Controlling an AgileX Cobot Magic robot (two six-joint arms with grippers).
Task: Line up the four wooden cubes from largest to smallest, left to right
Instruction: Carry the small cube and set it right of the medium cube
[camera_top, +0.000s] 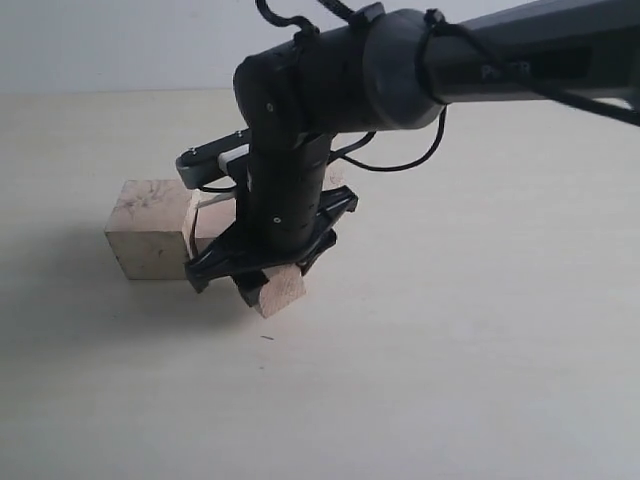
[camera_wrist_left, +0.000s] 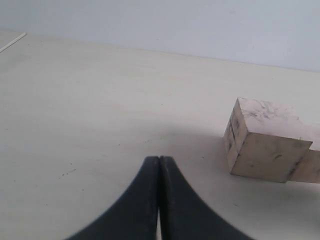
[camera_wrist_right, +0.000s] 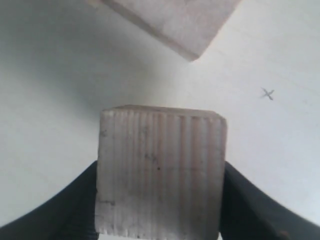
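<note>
The largest wooden cube (camera_top: 150, 235), with dark scribbles on its top, rests on the table at the left. A smaller cube (camera_top: 212, 222) stands against its right side, partly hidden by the arm. My right gripper (camera_top: 265, 284) points down just right of them, shut on a mid-sized cube (camera_top: 288, 291) that is at or just above the table. In the right wrist view this held cube (camera_wrist_right: 161, 175) fills the space between the fingers, with another cube (camera_wrist_right: 172, 20) beyond it. My left gripper (camera_wrist_left: 160, 161) is shut and empty, away from the scribbled cube (camera_wrist_left: 265, 145).
The pale table top (camera_top: 480, 350) stretches wide to the right and front of the cubes. The right arm (camera_top: 420, 60) reaches in from the upper right, hiding the table behind it. A small dark mark (camera_wrist_right: 268, 93) lies on the table near the held cube.
</note>
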